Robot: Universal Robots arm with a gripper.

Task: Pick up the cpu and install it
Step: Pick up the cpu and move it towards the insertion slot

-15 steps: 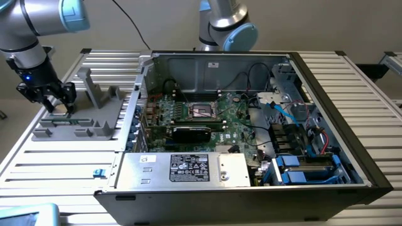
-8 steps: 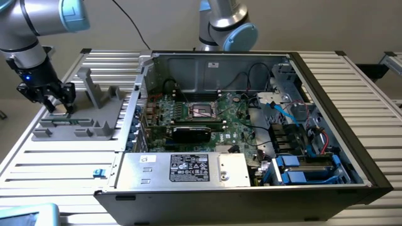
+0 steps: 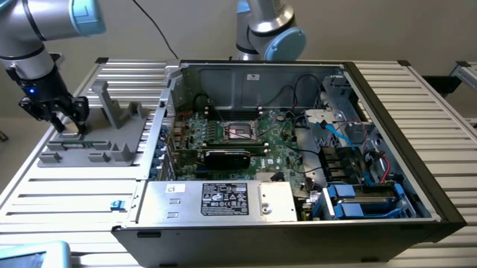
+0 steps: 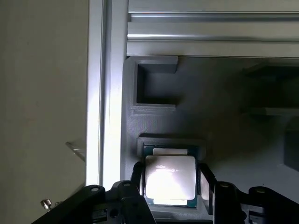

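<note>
Two cpu [image 4: 170,179] corners lie partly behind the hand [image 4: 171,173].

The scene is set on a worktable [image 3: 67,195] whose top is built from parallel aluminium slats [image 4: 210,32] separated by narrow grooves. Dark end caps [image 3: 403,63] are fitted at the far corners of the worktable. Its edge rail [image 4: 100,93] is brightly lit, and soft highlights are carried along the slats, so that even, diffuse lighting is indicated. A plain, pale wall [image 3: 372,28] is seen behind the worktable. A beige floor [image 3: 11,151] is visible beyond the table edge at the exterior view's left. Part of a second slatted table [image 3: 466,75] is seen at the exterior view's right.
</note>
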